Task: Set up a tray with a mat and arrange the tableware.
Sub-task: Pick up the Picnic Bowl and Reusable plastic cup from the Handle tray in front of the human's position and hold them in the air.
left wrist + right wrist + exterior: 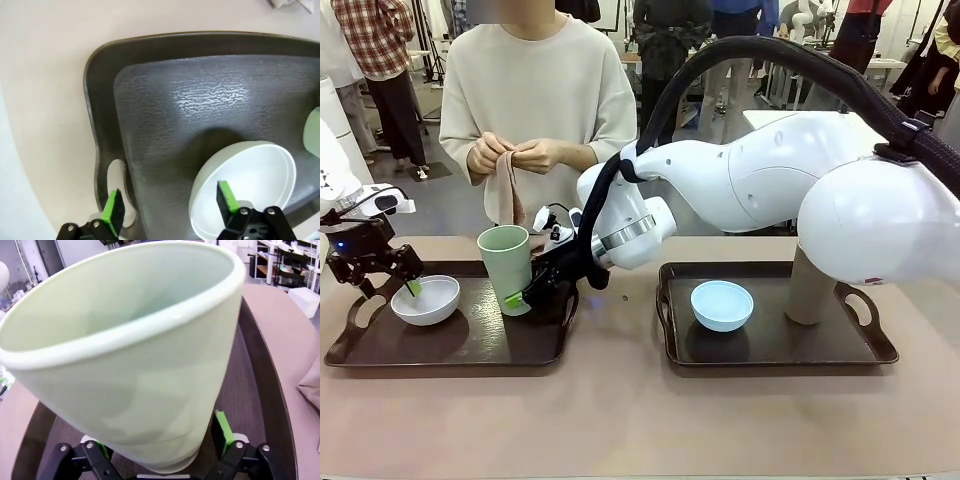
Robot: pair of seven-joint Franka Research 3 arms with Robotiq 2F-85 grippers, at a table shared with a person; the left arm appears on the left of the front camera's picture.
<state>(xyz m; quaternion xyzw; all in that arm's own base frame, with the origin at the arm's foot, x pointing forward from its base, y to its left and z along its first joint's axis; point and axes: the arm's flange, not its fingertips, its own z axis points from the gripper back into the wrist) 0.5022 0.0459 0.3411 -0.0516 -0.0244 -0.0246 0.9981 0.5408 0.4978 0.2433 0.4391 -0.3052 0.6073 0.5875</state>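
two dark trays lie side by side on the tan worktop (620,410), the left tray (470,352) toward its left edge and the right tray (770,352) toward its right edge. the tan-brown cup (810,290) stands at the right tray's right end, with the light blue bowl (722,303) beside it. the left tray carries the pale green cup (506,262) at its right end and the white bowl (428,300) at its left end. the right gripper (523,296) has its jaws either side of the pale green cup's base; i cannot tell whether they press it. the left gripper (392,288) has its jaws apart, straddling the white bowl's rim, one pad inside.
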